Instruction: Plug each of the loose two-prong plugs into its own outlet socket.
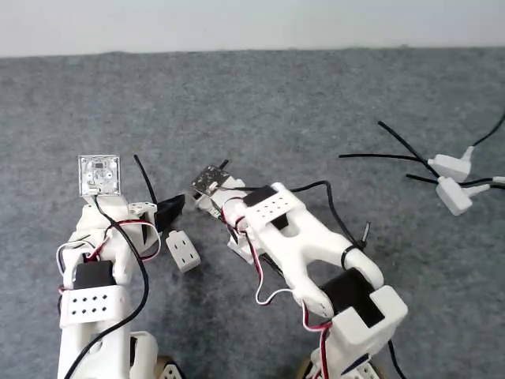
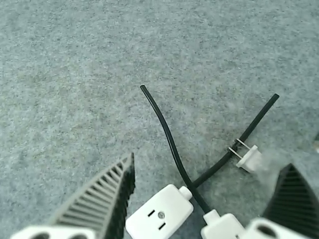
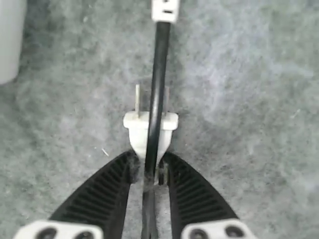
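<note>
Your left gripper (image 2: 210,162) stands wide open, with the outlet sockets on the table below it. Your right gripper (image 3: 149,162) is closed narrowly on the plug (image 3: 135,124). Its prongs (image 3: 137,98) lie along the cable (image 3: 157,59), pointing straight at the socket ahead. The right arm is nearer.

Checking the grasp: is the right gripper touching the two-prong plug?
Touching. In the right wrist view the right gripper is clamped on both sides of the plug.
</note>
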Robot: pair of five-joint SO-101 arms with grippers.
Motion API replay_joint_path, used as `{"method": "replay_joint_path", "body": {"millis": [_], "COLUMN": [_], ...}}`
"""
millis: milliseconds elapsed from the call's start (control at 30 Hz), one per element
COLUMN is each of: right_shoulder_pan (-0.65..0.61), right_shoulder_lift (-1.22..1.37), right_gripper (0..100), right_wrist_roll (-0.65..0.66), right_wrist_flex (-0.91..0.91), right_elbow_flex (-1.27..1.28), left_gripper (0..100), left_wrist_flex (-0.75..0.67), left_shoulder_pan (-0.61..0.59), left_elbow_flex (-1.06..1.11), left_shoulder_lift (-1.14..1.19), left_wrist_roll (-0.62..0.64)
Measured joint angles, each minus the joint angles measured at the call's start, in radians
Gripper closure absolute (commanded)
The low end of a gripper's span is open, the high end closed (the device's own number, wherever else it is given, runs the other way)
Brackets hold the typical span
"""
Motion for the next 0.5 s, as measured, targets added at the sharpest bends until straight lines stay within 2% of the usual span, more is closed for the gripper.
{"method": "replay_joint_path", "body": {"millis": [267, 500], "right_shoulder_pan": [0.008, 0.049], "right_shoulder_lift": [0.003, -0.227], "right_gripper": [98.9, 98.9], "right_wrist_roll": [0.064, 0.075], "right_wrist_flex": [0.034, 0.072], "right_elbow_flex": [-0.021, 0.098], "left_gripper": [59, 59], "left_wrist_flex": [0.0, -0.035], "left_shoulder_pan": [0.0, 0.003], "left_elbow_flex": [0.0, 0.028], "left_shoulder_lift": [0.0, 0.0], "left_wrist_roll": [0.0, 0.0]}}
